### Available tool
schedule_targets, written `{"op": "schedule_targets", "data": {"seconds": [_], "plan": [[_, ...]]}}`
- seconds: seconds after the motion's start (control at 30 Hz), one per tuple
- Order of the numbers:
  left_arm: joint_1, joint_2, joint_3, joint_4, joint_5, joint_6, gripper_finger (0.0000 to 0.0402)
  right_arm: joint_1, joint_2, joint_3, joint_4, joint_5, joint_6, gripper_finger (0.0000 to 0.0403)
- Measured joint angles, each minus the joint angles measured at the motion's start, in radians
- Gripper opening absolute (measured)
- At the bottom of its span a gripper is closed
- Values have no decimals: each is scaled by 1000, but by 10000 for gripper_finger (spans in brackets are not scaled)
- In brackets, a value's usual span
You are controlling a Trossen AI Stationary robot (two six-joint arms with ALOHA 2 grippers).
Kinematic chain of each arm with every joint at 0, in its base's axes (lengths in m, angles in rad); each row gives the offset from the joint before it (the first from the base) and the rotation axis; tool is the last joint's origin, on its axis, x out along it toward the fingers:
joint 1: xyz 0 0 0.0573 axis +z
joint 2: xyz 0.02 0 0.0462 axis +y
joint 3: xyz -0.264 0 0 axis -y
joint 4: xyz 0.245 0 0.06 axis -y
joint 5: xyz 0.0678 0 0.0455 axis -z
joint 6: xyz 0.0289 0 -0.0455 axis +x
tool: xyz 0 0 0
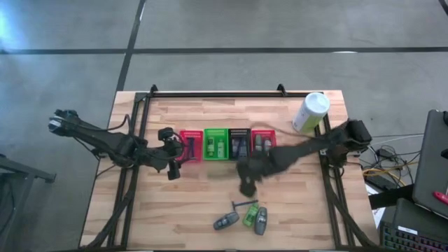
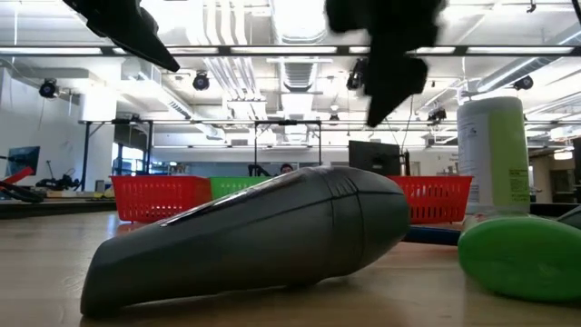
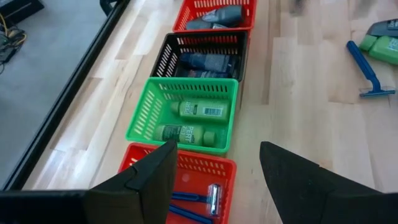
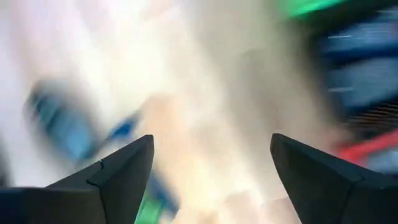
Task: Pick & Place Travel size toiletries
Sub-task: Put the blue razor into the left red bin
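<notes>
Loose toiletries lie near the table's front edge: two grey oval bottles (image 1: 225,222) (image 1: 261,220), a green bottle (image 1: 250,215) and a blue razor (image 1: 243,204). The near grey bottle (image 2: 263,236) lies on its side in the low view. Four mesh baskets stand in a row: a red one with razors (image 3: 199,199), a green one with green bottles (image 3: 189,121), a black one with dark tubes (image 3: 208,62), and a red one with grey bottles (image 3: 214,15). My left gripper (image 3: 214,180) is open and empty over the left red basket (image 1: 190,143). My right gripper (image 1: 246,185) is open and empty, above the table between the baskets and the loose items.
A tall white-and-green canister (image 1: 310,112) stands at the table's back right corner. Bare wood (image 1: 175,210) lies at the front left. Black frame rails (image 1: 133,140) run along both table sides.
</notes>
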Motion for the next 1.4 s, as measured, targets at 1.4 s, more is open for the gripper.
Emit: {"op": "schedule_targets", "data": {"seconds": [1.4], "plan": [[0,0,-15,1,1,-3,234,152,347,103,76,-75,-158,179]]}}
